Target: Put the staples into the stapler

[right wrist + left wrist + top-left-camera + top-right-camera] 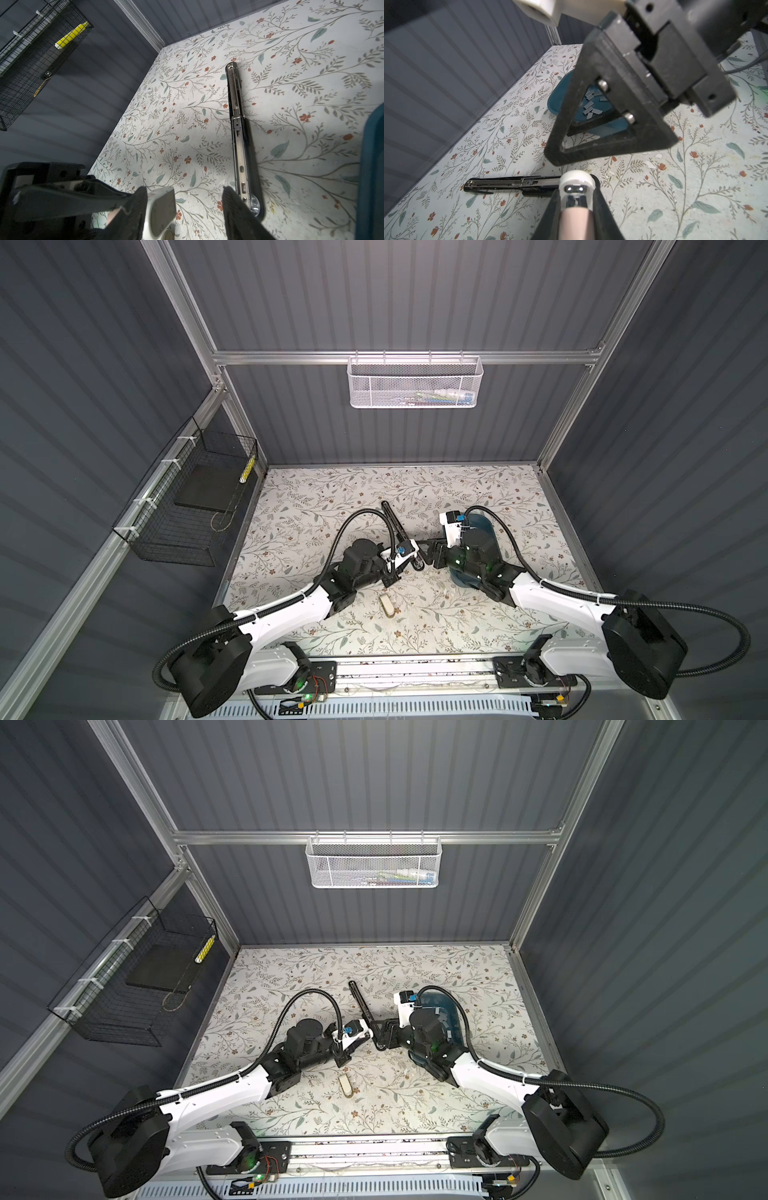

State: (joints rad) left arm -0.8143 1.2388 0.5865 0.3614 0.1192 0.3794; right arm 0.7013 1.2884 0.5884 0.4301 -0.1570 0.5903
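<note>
Left jaws: clamped tight on your pink stapler (576, 218).
Right jaws: partly open, gripping nothing.
Staples (591, 106): loose in the blue tray (556, 99).
Black stapler (236, 124): opened flat on the tabletop (311, 72).

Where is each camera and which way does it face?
Both top views: high above the front edge, looking down on the table; left arm and right arm show.
Left wrist: looks over the left jaws, shut on a pink stapler, toward staples in a blue tray.
Right wrist: looks past the open right jaws along the black stapler.
Shared: both wrist views show that black stapler.
</note>
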